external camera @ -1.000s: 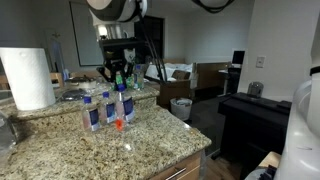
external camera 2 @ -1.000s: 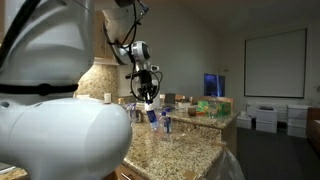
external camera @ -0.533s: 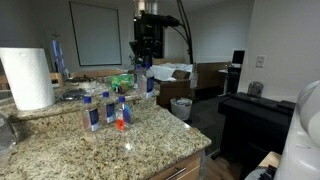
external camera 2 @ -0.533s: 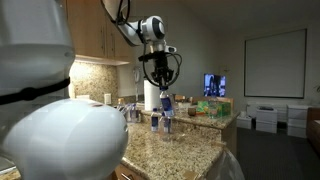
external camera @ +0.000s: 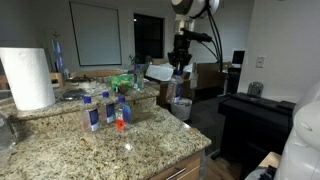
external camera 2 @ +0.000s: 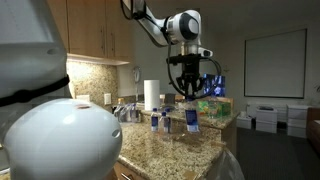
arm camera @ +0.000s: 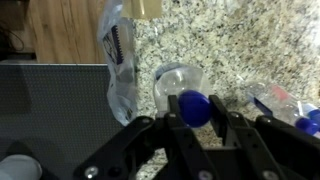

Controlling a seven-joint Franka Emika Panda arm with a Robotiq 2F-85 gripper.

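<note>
My gripper [arm camera: 195, 112] is shut on the blue cap [arm camera: 195, 107] of a clear plastic water bottle [arm camera: 176, 78], which hangs below the fingers over the granite counter [arm camera: 240, 40]. In an exterior view the gripper [external camera 2: 193, 98] holds the bottle [external camera 2: 192, 120] upright, with its base low over the counter's end [external camera 2: 190, 152]. In an exterior view the gripper [external camera: 180, 66] is up beyond the counter's far corner, to the right of the bottles that stand there; the held bottle hangs below the fingers.
Several blue-capped bottles [external camera: 107, 108] and a small orange item [external camera: 119, 125] stand on the counter by a paper towel roll [external camera: 27, 78]. A bin [external camera: 181, 107] and a dark desk [external camera: 255, 112] lie beyond. A crumpled plastic bag [arm camera: 120, 55] lies near the counter edge.
The arm has swung away from above the group of bottles toward the counter's end, carrying one bottle by its cap. The other bottles have not moved.
</note>
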